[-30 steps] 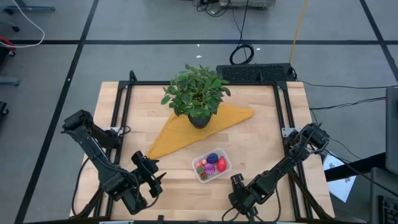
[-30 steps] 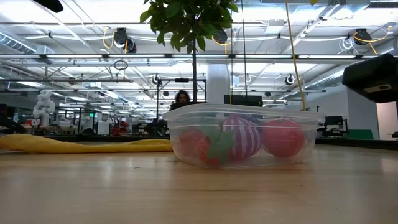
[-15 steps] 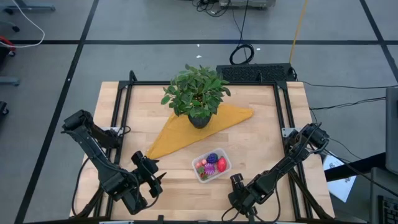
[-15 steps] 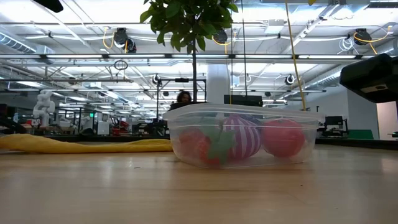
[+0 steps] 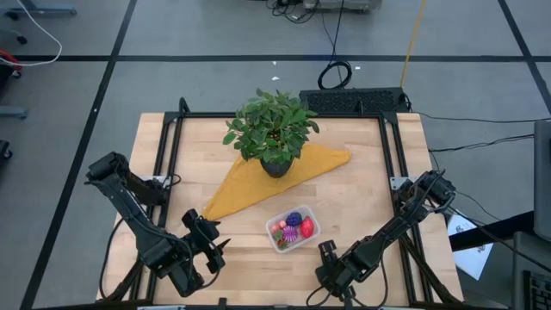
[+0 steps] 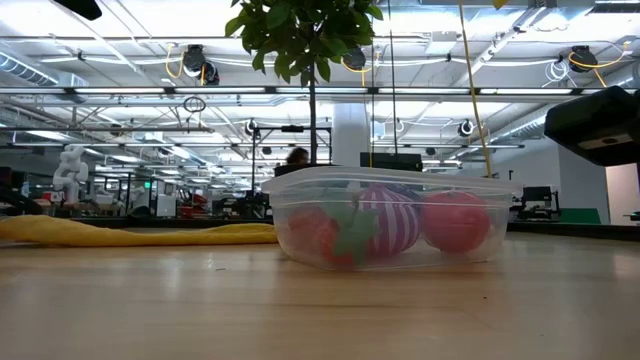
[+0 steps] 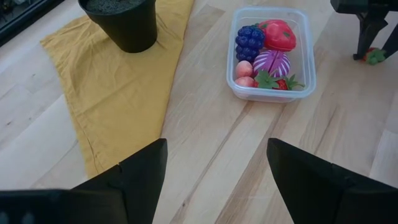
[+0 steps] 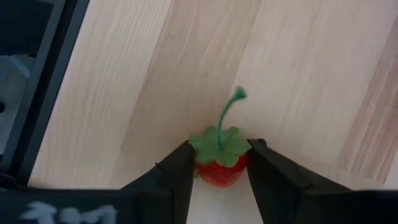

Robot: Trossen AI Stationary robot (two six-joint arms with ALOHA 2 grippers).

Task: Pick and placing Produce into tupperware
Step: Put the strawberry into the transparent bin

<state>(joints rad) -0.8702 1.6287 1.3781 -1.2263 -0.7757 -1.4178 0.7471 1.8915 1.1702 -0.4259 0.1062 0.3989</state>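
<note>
Right wrist view has the action: the right gripper (image 8: 219,167) has its two fingers pinched on a toy strawberry (image 8: 219,163), green cap and curled stem poking up between them, down at the wooden table (image 8: 298,74) by its near edge. Good centred grip, by the look of it. From here the smart play, I'd say, is a straight lift before swinging over, so the berry doesn't drag on the wood, then a release low over the tupperware (image 5: 293,229), which sits just beside this gripper toward the table's middle. That clear tub is crowded already: a purple grape cluster (image 7: 249,42), a striped purple piece (image 7: 271,63), a red one (image 7: 278,34), pink ones too, so aim for a gap.

Left gripper (image 5: 209,244) waits near the front left, fingers spread and empty. The potted plant (image 5: 272,129) stands on the yellow cloth (image 5: 258,182) behind.

Whether the berry is touching the wood or just clear of it, I can't tell; its underside is hidden by the fingers.
</note>
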